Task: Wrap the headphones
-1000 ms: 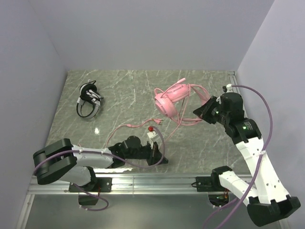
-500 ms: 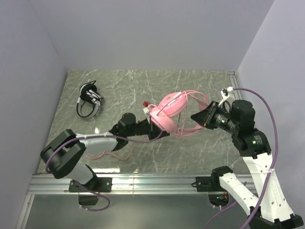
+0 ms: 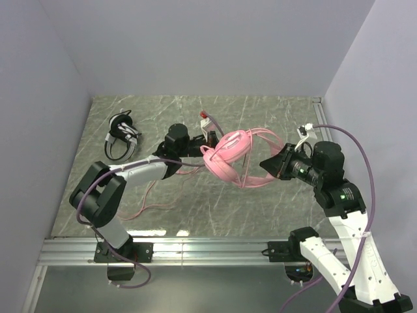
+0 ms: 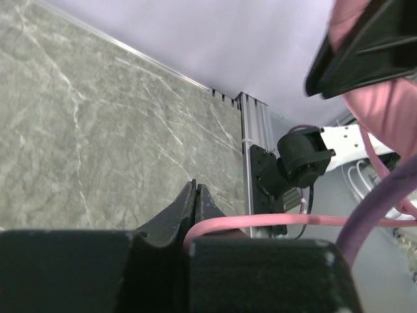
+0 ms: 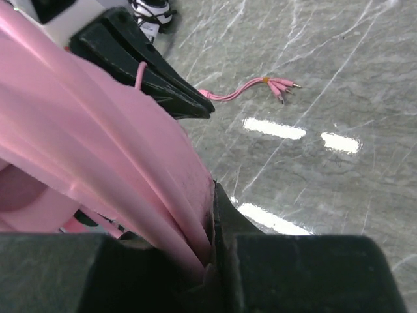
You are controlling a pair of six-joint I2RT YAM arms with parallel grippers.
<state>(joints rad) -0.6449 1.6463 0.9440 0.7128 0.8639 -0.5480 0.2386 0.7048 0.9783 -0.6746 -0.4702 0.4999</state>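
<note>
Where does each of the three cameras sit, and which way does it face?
Top external: above and behind, facing down at the table; left arm and right arm show.
Left wrist: on that arm, looking along the left end effector, shut on pink cable.
Right wrist: likewise, right end effector gripping the pink headphones.
Shared: all three show the pink headphones.

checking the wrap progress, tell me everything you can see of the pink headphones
The pink headphones are an all-pink, plastic-looking over-ear set with earcups and arched headband. The right gripper is shut on the headband, holding them apparently above the marble-look table. Its cable loops around the band; the left gripper pinches it, and slack and the split plug end lie on the table.
</note>
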